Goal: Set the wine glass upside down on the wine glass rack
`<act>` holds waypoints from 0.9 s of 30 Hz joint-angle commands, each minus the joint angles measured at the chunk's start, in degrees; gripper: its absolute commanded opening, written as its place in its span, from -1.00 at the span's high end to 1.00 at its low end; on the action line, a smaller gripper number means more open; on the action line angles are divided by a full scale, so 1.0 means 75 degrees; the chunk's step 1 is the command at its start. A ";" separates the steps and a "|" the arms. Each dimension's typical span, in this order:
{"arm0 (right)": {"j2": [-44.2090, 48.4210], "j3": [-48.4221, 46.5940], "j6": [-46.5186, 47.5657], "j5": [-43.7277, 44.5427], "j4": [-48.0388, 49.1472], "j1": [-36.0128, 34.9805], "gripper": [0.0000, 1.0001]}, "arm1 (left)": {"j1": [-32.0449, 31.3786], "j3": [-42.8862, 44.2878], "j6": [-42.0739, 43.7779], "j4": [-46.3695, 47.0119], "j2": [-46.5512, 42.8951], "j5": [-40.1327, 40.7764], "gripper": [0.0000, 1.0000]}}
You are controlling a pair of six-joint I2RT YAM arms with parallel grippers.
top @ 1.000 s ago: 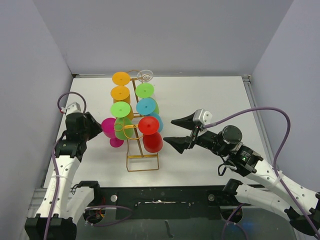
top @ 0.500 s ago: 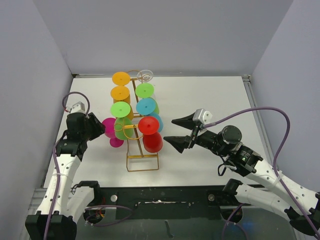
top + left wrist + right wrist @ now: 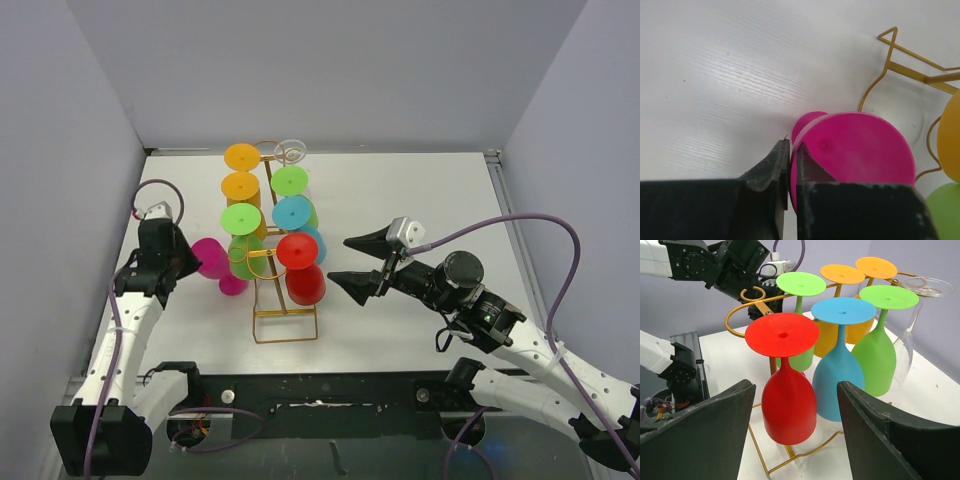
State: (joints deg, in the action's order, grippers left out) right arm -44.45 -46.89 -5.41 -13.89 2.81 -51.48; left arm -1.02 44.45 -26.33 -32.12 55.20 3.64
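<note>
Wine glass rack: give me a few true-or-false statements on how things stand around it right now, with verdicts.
1. The pink wine glass is on the table, left of the wine glass rack, not hung on it. True.
2. The red wine glass stands upright on its foot. False: it hangs upside down on the rack, foot up.
3. The right gripper is open and holds nothing. True.
4. The left gripper is wide open. False: its jaws are shut, right by the pink wine glass.
5. A clear wine glass hangs at the rack's far end. True.
</note>
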 commanded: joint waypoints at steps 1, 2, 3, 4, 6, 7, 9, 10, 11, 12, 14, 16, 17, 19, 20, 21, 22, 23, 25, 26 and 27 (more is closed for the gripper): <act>0.0125 -0.0085 -0.0066 0.0173 0.0270 -0.0072 -0.35 | 0.0030 0.0708 0.0257 -0.0099 -0.0125 0.0939 1.00; 0.0121 -0.0093 -0.0083 0.0193 0.0280 -0.0065 -0.35 | 0.0030 0.0768 0.0253 -0.0147 -0.0157 0.1114 1.00; 0.0115 -0.0104 -0.0094 0.0215 0.0287 -0.0072 -0.35 | 0.0030 0.0827 0.0254 -0.0169 -0.0203 0.1289 1.00; 0.0102 -0.0110 -0.0113 0.0247 0.0296 -0.0073 -0.35 | 0.0030 0.0884 0.0253 -0.0191 -0.0269 0.1448 1.00; 0.0088 -0.0131 -0.0172 0.0366 0.0336 -0.0070 -0.35 | 0.0030 0.1084 0.0243 -0.0242 -0.0412 0.1770 1.00; 0.0078 -0.0140 -0.0214 0.0440 0.0359 -0.0070 -0.35 | 0.0030 0.1206 0.0231 -0.0251 -0.0499 0.1925 1.00; 0.0053 -0.0176 -0.0281 0.0599 0.0401 -0.0075 -0.35 | 0.0030 0.1492 0.0218 -0.0244 -0.0698 0.2288 1.00; 0.0036 -0.0197 -0.0338 0.0702 0.0470 -0.0083 -0.36 | 0.0030 0.1710 0.0214 -0.0201 -0.0849 0.2413 1.00; 0.0006 -0.0227 -0.0397 0.0825 0.0519 -0.0083 -0.37 | 0.0030 0.1881 0.0211 -0.0154 -0.0968 0.2559 1.00; -0.0027 -0.0273 -0.0437 0.0973 0.0578 -0.0084 -0.37 | 0.0030 0.2066 0.0200 -0.0072 -0.1069 0.2658 1.00; -0.0136 -0.0410 -0.0561 0.1223 0.0697 -0.0083 -0.38 | 0.0030 0.2393 0.0174 0.0207 -0.1279 0.2769 1.00; -0.0306 -0.0602 -0.0697 0.1400 0.0900 -0.0078 -0.40 | 0.0030 0.2691 0.0165 0.0639 -0.1475 0.2640 1.00; -0.0410 -0.0714 -0.0811 0.1495 0.1042 -0.0078 -0.41 | 0.0024 0.2803 0.0134 0.0886 -0.1574 0.2535 1.00; -0.0661 -0.1060 -0.1185 0.1711 0.1341 -0.0077 -0.42 | 0.0030 0.2963 0.0040 0.1489 -0.1789 0.2107 1.00; -0.0828 -0.1236 -0.1377 0.1848 0.1479 -0.0072 -0.43 | 0.0021 0.3015 -0.0044 0.1942 -0.1887 0.1868 1.00; -0.1078 -0.1454 -0.1601 0.2001 0.1599 -0.0070 -0.43 | 0.0019 0.3025 -0.0143 0.2280 -0.1984 0.1605 1.00; -0.1251 -0.1670 -0.1847 0.2142 0.1714 -0.0065 -0.44 | 0.0024 0.3027 -0.0292 0.2657 -0.2068 0.1298 1.00; -0.1444 -0.1866 -0.2068 0.2257 0.1823 -0.0072 -0.44 | 0.0019 0.3017 -0.0438 0.3014 -0.2130 0.0999 1.00; -0.1788 -0.2243 -0.2567 0.2542 0.2093 -0.0059 -0.44 | 0.0021 0.2997 -0.0663 0.3663 -0.2218 0.0400 1.00; -0.1955 -0.2375 -0.2811 0.2649 0.2240 -0.0061 -0.44 | 0.0018 0.2994 -0.0776 0.3952 -0.2252 0.0129 1.00; -0.2101 -0.2509 -0.3078 0.2707 0.2349 -0.0061 -0.44 | 0.0018 0.2992 -0.0875 0.4190 -0.2277 -0.0167 1.00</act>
State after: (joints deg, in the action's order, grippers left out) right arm -57.04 -60.42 -19.27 1.02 11.66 -51.81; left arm -1.02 64.99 -28.80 -15.29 38.65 12.80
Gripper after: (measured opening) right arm 0.719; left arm 0.018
